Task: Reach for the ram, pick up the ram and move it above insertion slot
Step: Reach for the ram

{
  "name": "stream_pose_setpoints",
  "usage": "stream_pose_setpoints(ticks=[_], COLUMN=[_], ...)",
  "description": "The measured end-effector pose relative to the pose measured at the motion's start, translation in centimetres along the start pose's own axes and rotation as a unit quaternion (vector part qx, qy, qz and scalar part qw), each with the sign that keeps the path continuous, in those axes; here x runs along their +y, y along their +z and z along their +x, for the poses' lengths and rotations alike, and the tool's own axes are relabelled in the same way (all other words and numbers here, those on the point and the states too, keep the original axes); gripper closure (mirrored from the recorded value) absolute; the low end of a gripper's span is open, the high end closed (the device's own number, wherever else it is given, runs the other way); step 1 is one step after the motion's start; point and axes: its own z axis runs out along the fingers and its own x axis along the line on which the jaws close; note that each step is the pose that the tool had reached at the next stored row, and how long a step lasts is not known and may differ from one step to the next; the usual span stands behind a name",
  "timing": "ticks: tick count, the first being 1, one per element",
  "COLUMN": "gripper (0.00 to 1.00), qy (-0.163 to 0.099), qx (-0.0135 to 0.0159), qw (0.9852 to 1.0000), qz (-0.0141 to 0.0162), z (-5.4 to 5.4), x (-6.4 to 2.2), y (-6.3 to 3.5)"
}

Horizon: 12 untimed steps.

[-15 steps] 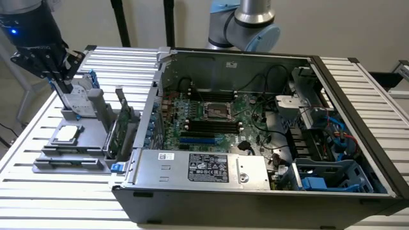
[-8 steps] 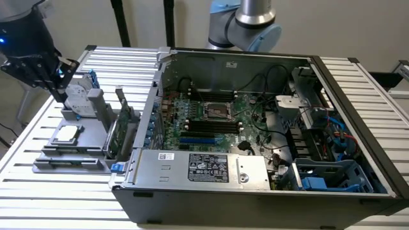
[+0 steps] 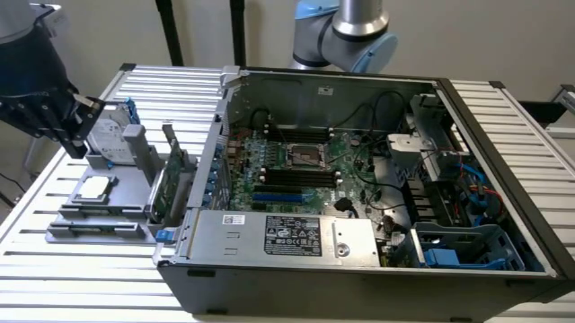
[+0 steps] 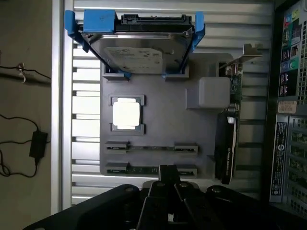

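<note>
Gripper [image 4: 168,171] was clenched, the fingers pressed together with nothing between them. In the wrist view their tips overlapped the nearest slot of the grey fixture [image 4: 163,122], where the ram [image 4: 139,170] stood on its long edge. A second stick [image 4: 151,148] sat in the slot just beyond, so which of the two was the target could not be settled. In the exterior view the gripper hung high at that view's left, well above the fixture and apart from it. Judgement: the reach was barely under way. No contact with the ram, no grasp, no lift, and the whole carry to the black memory slots [image 3: 301,176] on the motherboard inside the open computer case [image 3: 467,134], to the exterior view's right, remained. Also on the fixture: processor [image 4: 127,114], hard drive [image 4: 141,48] in its blue carrier at the far end, and the expansion card [image 4: 228,139] standing on edge on the side toward the case. Hidden or unclear: the middle of the ram lay behind the fingertips, its chips were too dim to make out, and the gripper's height above the fixture could not be judged from the wrist view.
</note>
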Motion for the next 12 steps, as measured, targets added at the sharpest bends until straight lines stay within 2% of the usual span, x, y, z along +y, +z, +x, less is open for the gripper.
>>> stream_pose_setpoints(ticks=[2, 4, 7, 12], gripper=[0.89, 0.89, 0.89, 0.89], qy=[0.000, -0.004, -0.030, -0.075], qx=[0.0021, 0.0025, 0.0035, 0.0053], qw=[1.0000, 1.0000, 0.9995, 0.9971], qz=[-0.0001, 0.0000, 0.0006, 0.0016], z=[-0.28, -0.36, -0.36, -0.37], x=[-0.36, -0.44, -0.44, -0.44], y=[-0.06, -0.10, -0.11, -0.11])
